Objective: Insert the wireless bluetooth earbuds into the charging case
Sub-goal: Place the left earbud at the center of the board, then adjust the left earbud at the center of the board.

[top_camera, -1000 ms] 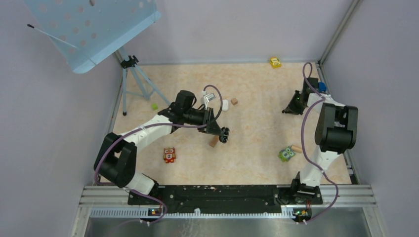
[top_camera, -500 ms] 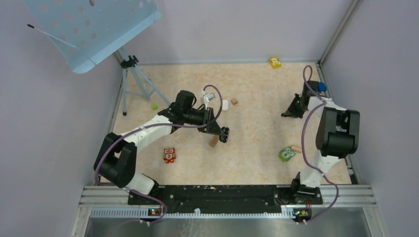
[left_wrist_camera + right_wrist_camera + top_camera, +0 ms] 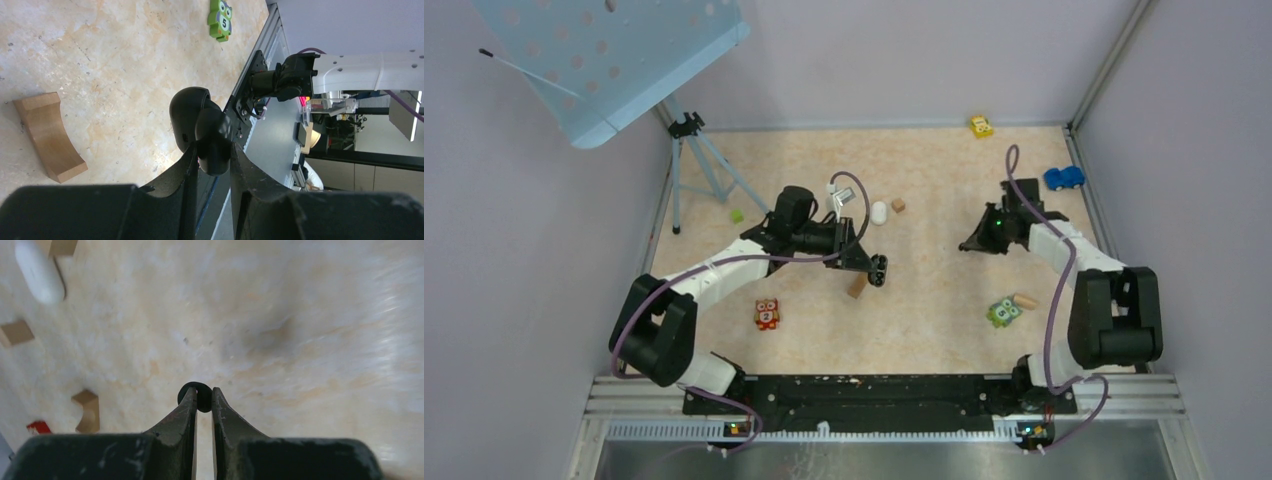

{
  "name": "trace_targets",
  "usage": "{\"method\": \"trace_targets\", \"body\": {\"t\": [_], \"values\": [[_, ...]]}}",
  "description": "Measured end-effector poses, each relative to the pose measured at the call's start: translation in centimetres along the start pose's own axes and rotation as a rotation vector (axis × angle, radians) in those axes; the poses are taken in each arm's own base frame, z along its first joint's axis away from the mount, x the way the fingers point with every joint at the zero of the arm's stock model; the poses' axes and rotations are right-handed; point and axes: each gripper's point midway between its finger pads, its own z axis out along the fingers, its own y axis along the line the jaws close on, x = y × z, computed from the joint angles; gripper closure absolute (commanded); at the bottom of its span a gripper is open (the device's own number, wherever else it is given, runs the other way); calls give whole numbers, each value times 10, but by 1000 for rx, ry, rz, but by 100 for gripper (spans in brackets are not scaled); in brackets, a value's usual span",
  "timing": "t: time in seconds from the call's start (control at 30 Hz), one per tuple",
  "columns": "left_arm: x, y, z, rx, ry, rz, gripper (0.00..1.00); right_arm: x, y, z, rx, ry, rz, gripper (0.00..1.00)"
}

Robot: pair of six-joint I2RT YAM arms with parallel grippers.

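Note:
The black charging case (image 3: pixel 190 110) hangs above the table with its lid swung open, pinched between the fingers of my left gripper (image 3: pixel 212 150). From above, that case (image 3: pixel 881 270) is left of the table's centre, at the tip of the left gripper (image 3: pixel 871 264). My right gripper (image 3: pixel 202 393) is shut on a tiny black earbud (image 3: pixel 196 385), held just over the bare tabletop. In the top view the right gripper (image 3: pixel 971 243) is right of centre, a fair gap from the case; the bud is too small to make out there.
A white oval capsule (image 3: pixel 879 212) and a small wooden block (image 3: pixel 898 204) lie behind the case. A wooden arch block (image 3: pixel 857 286) sits beside it. Also about are a green owl (image 3: pixel 1003 312), a red owl (image 3: pixel 767 314), a blue car (image 3: pixel 1064 177), a yellow car (image 3: pixel 981 126) and a tripod (image 3: pixel 694 150).
My right arm has swung left and toward the table's centre, away from the blue car, and its jaws have closed on the black bud. The left arm has barely moved.

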Motion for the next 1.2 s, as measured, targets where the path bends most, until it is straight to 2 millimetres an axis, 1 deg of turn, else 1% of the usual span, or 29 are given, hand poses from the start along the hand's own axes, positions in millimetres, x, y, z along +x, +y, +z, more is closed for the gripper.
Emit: {"method": "trace_targets", "body": {"t": [0.07,0.13,0.17,0.23,0.3,0.37,0.47,0.6,0.7,0.8,0.97,1.2], "values": [[1,2,1,-4,-3,-8,100,30,18,-1,-35,46,-43,93],[2,5,1,-14,-12,-16,100,57,26,-3,-56,82,-53,93],[3,6,1,-14,-18,-22,100,73,26,-3,-62,96,-46,93],[4,6,1,-8,-24,-36,100,101,20,-5,-47,125,-16,93],[4,5,2,1,-29,-47,100,119,15,-5,-28,135,16,94],[3,4,2,10,-35,-54,100,132,14,-7,-24,136,47,94],[2,3,2,14,-40,-48,100,140,17,-10,-41,116,103,84],[2,3,2,12,-39,-42,100,140,18,-13,-60,70,177,71],[2,4,2,12,-39,-40,100,142,18,-13,-66,59,210,68],[2,4,2,11,-39,-39,100,147,16,-11,-66,67,224,68],[2,4,2,11,-38,-39,100,150,19,-10,-77,79,222,73],[3,4,2,9,-37,-41,100,155,20,-7,-80,101,207,87]]}}
